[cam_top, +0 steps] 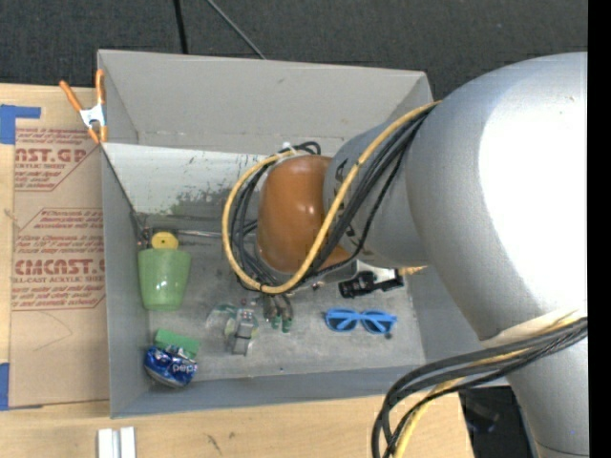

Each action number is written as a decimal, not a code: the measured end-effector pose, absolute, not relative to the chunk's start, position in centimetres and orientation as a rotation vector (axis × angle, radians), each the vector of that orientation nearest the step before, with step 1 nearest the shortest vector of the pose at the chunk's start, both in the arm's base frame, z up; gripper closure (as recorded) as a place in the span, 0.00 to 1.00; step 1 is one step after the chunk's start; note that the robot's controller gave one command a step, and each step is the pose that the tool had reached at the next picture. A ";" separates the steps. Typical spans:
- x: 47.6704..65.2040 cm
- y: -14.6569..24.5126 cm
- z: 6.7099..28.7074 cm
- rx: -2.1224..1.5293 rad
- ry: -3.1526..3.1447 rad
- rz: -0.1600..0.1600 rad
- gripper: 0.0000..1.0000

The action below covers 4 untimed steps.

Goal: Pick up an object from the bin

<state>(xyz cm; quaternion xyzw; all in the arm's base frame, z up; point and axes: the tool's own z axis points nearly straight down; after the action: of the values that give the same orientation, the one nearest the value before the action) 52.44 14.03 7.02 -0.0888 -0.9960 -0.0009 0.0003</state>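
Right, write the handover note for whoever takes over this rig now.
Gripper: down near the floor of the bin, front middle, below the orange wrist cover. I cannot see it holding anything.
Things: the small grey-green piece lies just beside the gripper, on the side toward the green cup. The blue sunglasses lie on its other side. The blue crumpled wrapper is in the front corner below the cup.
Done: nothing has been lifted out.
Left: close on one thing, probably the grey-green piece, and raise it clear of the bin.

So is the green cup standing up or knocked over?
Knocked over: the green cup lies on its side, its whole length showing from above.
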 end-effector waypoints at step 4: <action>48.3 19.2 6.8 -0.310 -3.120 0.002 0.00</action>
<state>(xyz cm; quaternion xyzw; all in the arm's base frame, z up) 48.26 19.16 6.76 -0.0988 -0.9951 0.0005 0.0032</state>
